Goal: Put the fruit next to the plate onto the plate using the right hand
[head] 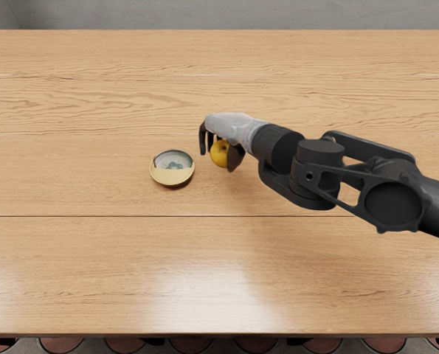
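The right arm enters from the right edge and reaches left across the counter (204, 258). The right hand (232, 131) sits near the middle of the scene, palm down, fingers (203, 139) curled downward.

**Hand state.** The right hand is closed around the fruit (219, 153). The thumb and fingers bracket it from either side, and only a yellow patch shows between them. The left arm does not appear.

**Fruit position.** The fruit is inside the right hand's grasp, just to the right of the plate (154, 171) and not on it. Whether it rests on the counter or is raised clear of it cannot be told from this view. It looks roundish, and too much of it is covered to judge a long axis.

**Governing relation.** The plate, a small round dish with a gold rim, lies to the left of the hand and slightly nearer. A narrow strip of bare counter separates the plate rim from the fingertips. The forearm already points left, roughly toward the plate.

**Step in hand.** The grasp appears made. The carry to the plate is not yet done.

**Next move.** It calls for a short shift left and slightly nearer, with enough height to clear the rim before release.
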Motion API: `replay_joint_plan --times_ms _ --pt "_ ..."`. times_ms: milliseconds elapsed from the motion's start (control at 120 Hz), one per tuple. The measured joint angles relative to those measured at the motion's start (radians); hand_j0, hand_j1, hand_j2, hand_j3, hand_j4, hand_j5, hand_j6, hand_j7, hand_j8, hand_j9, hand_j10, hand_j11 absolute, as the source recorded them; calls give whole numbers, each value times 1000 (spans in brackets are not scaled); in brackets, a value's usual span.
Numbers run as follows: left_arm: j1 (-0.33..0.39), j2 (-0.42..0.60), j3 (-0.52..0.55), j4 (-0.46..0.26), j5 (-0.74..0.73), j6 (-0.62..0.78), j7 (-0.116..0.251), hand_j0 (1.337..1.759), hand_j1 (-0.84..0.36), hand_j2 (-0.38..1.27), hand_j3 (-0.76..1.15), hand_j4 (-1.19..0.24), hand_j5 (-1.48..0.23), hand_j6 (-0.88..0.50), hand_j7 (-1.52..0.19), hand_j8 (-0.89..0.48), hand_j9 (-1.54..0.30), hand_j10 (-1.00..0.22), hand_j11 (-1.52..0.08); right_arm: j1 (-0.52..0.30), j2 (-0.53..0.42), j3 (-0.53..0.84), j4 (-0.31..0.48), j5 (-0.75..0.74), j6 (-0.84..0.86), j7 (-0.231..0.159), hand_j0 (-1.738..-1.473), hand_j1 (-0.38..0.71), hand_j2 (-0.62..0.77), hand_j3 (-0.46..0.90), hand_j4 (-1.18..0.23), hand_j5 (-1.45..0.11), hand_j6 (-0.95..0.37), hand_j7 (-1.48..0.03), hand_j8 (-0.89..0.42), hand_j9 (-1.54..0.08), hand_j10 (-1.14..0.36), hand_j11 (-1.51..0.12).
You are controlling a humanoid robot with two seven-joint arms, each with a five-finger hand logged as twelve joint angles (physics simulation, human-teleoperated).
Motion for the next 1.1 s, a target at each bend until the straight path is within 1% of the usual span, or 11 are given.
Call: replay_joint_plan --times_ms 108,233,342,417,600,783,942,1100 --pt "0 0 0 0 0 0 0 1658 330 3 0 -16 -21 -17 -21 -17 -21 -16 -21 18 68 -4 -24 -29 0 0 -1653 198 139 0 -671 -926 -548 -896 -458 -925 -622 -928" --pt "0 0 0 0 0 0 0 1658 330 3 0 -16 -21 -17 -21 -16 -21 -16 -21 25 168 -6 -129 -82 -15 0 -1654 203 144 1 -667 -938 -537 -898 -451 -935 -612 -939" --pt "0 0 0 0 0 0 0 1658 330 3 0 -16 -21 -17 -21 -17 -21 -16 -21 27 201 -9 -183 -108 -37 0 -1653 199 131 0 -674 -931 -539 -900 -453 -937 -608 -942" --pt "0 0 0 0 0 0 0 1658 330 3 0 -16 -21 -17 -21 -17 -21 -16 -21 27 210 -29 -205 -125 -60 0 -1653 195 128 0 -679 -923 -542 -901 -456 -932 -612 -938" --pt "0 0 0 0 0 0 0 1658 330 3 0 -16 -21 -17 -21 -17 -21 -16 -21 34 218 -72 -218 -139 -79 0 -1652 190 124 0 -685 -915 -546 -900 -462 -928 -617 -936" --pt "0 0 0 0 0 0 0 1658 330 3 0 -16 -21 -17 -21 -17 -21 -16 -21 41 219 -84 -219 -142 -83 0 -1652 188 120 0 -687 -910 -547 -899 -465 -926 -619 -934" --pt "0 0 0 0 0 0 0 1658 330 3 0 -16 -21 -17 -21 -17 -21 -16 -21 42 219 -86 -208 -142 -83 0 -1652 188 120 0 -686 -906 -548 -897 -466 -923 -620 -932" --pt "0 0 0 0 0 0 0 1658 330 3 0 -16 -21 -17 -21 -17 -21 -16 -21 38 219 -90 -194 -137 -81 0 -1653 194 126 0 -662 -868 -558 -863 -474 -883 -628 -891"
